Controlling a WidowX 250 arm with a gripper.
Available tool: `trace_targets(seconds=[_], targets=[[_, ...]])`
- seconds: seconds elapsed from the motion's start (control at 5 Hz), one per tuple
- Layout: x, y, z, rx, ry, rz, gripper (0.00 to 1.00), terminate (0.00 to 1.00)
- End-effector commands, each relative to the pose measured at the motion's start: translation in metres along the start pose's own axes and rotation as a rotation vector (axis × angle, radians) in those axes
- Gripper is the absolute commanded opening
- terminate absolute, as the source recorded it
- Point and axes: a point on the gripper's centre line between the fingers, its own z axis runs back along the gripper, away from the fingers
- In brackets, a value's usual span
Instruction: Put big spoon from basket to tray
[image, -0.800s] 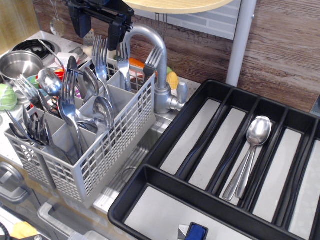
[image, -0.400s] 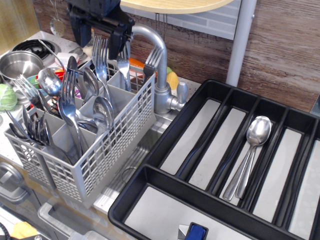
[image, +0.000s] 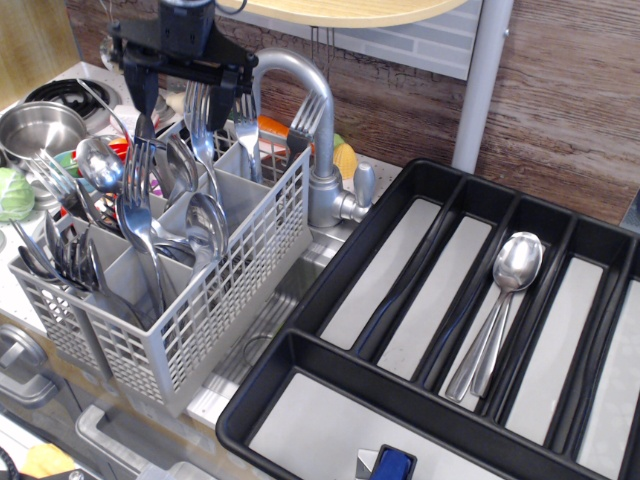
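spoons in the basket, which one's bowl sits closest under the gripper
The spoon in the back row, just left of the tall forks. Its bowl stands almost directly below the open gripper; the other spoons stand lower and nearer the front.

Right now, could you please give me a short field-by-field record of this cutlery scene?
gripper: open, fingers spread above the back of the basket, holding nothing
basket: grey, holds upright forks and spoons
spoon in basket: bowl up, near the middle
tray: black, right of the basket
spoons in tray: lying in one long compartment
faucet: between basket and tray
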Motion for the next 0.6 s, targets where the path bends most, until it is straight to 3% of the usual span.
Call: trace_targets(seconds=[0.0, 0.4], targets=[[0.000, 0.015, -0.003, -0.056, -0.031, 0.112, 1.00, 0.00], [-0.005, 0.010, -0.019, -0.130, -0.010, 0.146, 1.00, 0.00]])
